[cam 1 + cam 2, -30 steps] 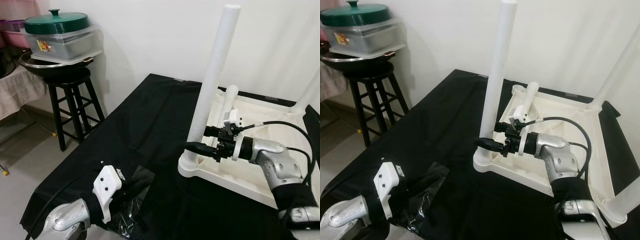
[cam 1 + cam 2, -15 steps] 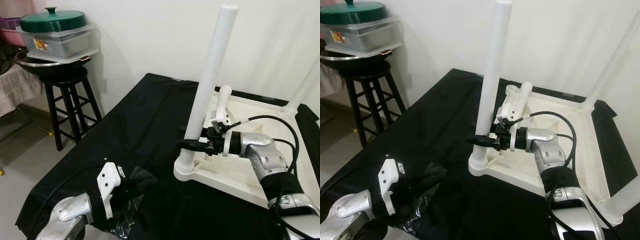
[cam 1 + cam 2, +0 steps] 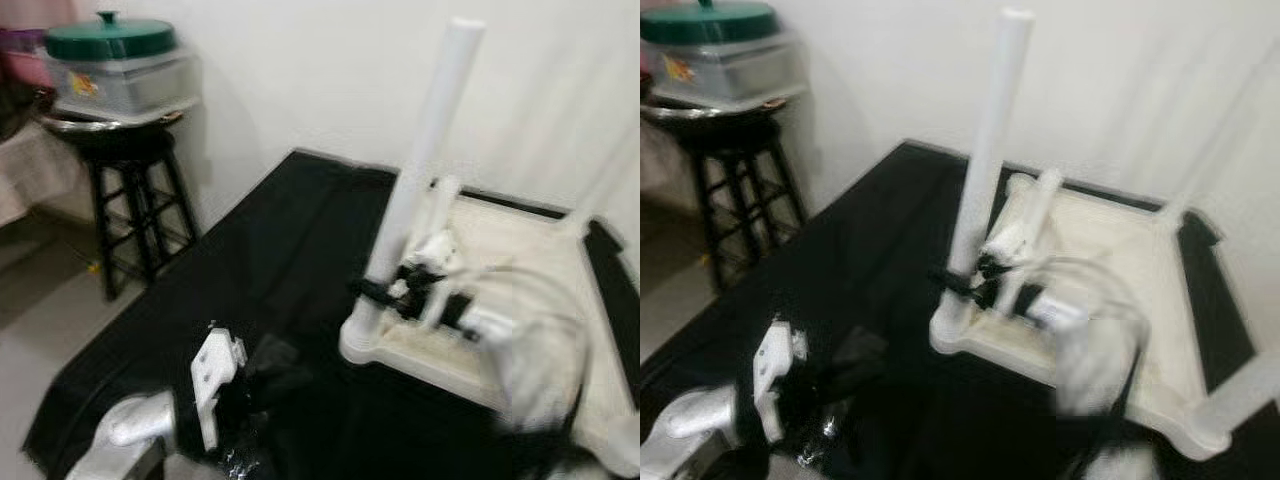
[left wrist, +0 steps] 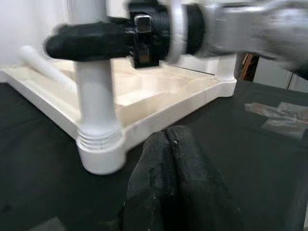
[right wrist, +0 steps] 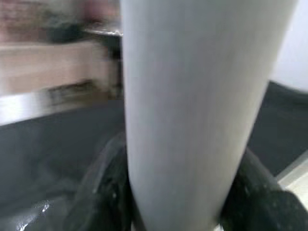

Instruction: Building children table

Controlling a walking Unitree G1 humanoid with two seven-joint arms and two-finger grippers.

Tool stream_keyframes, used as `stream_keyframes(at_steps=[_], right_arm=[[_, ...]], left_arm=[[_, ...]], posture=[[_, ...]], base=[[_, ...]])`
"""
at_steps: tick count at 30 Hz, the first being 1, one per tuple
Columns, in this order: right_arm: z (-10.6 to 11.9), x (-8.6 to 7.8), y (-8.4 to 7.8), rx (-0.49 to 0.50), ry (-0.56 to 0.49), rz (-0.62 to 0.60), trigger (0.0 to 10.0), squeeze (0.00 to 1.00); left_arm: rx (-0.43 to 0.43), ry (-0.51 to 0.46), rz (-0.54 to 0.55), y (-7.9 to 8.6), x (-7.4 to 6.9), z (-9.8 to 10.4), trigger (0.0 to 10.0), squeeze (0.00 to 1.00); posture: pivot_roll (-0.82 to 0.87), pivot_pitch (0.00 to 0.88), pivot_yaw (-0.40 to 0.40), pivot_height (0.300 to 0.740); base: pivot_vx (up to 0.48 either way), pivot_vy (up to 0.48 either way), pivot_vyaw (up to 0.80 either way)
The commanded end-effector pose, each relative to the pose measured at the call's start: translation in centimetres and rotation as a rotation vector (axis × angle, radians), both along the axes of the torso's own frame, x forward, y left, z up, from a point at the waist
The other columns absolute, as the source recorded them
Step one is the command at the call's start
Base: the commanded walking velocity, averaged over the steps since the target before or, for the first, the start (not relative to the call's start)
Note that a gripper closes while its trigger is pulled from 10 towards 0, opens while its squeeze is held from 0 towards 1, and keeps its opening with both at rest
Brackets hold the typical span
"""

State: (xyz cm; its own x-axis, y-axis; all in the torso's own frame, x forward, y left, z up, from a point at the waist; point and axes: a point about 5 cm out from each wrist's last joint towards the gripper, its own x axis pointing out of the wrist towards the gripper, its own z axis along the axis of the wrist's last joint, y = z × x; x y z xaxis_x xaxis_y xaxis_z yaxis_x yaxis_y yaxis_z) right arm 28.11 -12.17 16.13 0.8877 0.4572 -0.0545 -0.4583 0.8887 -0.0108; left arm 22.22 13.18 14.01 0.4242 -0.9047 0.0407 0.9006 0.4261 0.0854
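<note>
Right arm (image 3: 530,350) seemingly motion-blurred

Light: even indoor light, fairly bright; white wall (image 3: 300,70) evenly lit.
Shadows: soft shadow on the wall beside the stool (image 3: 135,215), upper left of the head views.
Blur, head views: whole frame smeared; right arm (image 3: 520,350) at lower right the worst, a pale ghost.
Blur, left wrist view: right gripper (image 4: 96,41) across the top streaked; the closed black fingers (image 4: 175,187) at bottom centre soft.
Right wrist view: white table leg (image 5: 197,110) very close, out of focus, background streaked at upper left.
Glare: small glints on plastic wrap (image 4: 281,115).
</note>
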Motion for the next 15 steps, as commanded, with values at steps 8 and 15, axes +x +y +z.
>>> stream_keyframes(at_steps=[8,15], right_arm=[[-2.6,-0.5,-2.7,-0.163,0.146,-0.183,0.0,0.0],[-0.2,-0.6,-0.6,-0.055,0.078,0.055,10.0,1.0]], left_arm=[[0.001,0.001,-0.022,0.0,0.2,-0.2,10.0,0.0],[-0.009,-0.006,-0.012,-0.5,0.3,-0.3,10.0,0.0]], posture=[[-0.06,0.0,-0.074,0.74],[-0.06,0.0,-0.073,0.74]], base=[[0.0,0.0,0.0],[0.0,0.0,0.0]])
